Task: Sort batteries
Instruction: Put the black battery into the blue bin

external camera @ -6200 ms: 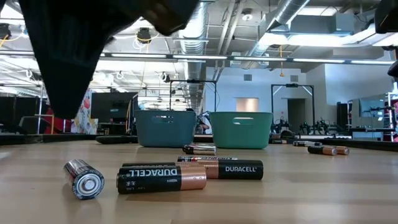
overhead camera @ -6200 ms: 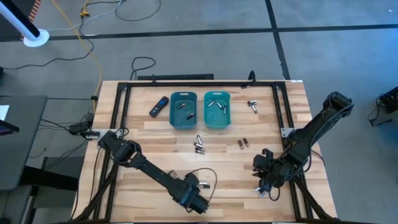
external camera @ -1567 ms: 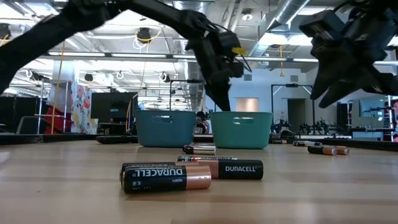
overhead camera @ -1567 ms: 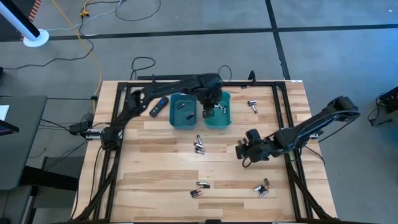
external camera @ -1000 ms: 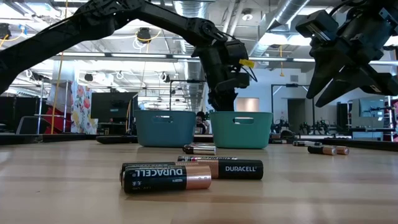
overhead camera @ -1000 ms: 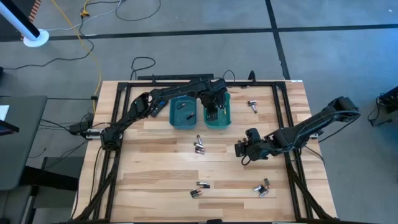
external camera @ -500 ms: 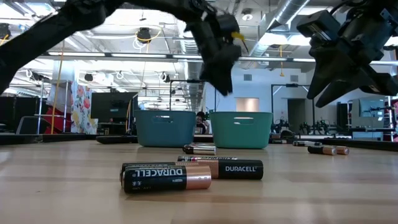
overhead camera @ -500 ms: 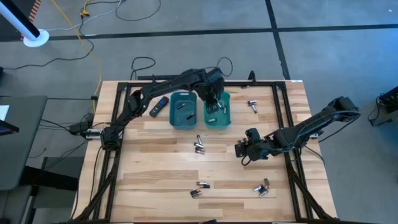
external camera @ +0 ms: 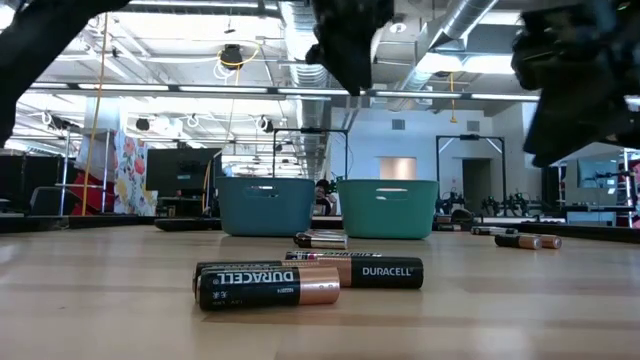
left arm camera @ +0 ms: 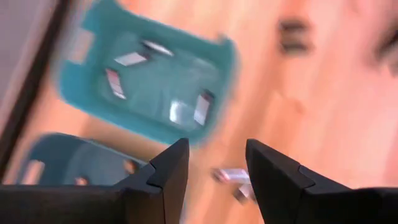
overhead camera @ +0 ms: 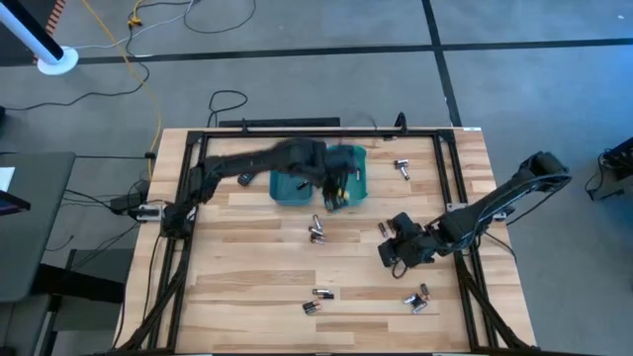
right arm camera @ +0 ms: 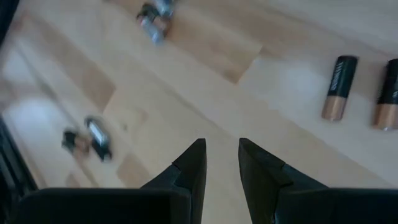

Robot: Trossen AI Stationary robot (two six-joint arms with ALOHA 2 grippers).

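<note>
Two bins stand at the table's far middle: a blue bin and a teal bin, which holds several batteries. Loose batteries lie in small groups on the wood: at the middle, right of it, near the front and front right. My left gripper hangs open and empty, high above the bins' near edge. My right gripper is open by a narrow gap and empty, above the table near two dark copper-ended batteries.
A black frame rail runs round the table's left, far and right sides. Another battery pair lies at the far right. Bare wood lies at the near left. In the low view four batteries lie close in front.
My left gripper has risen from near the table's near edge and swung toward the bins, still open and empty. My right gripper has rolled about its own line and shifted slightly away from the near edge. The battery at the front left of the low view is gone.
</note>
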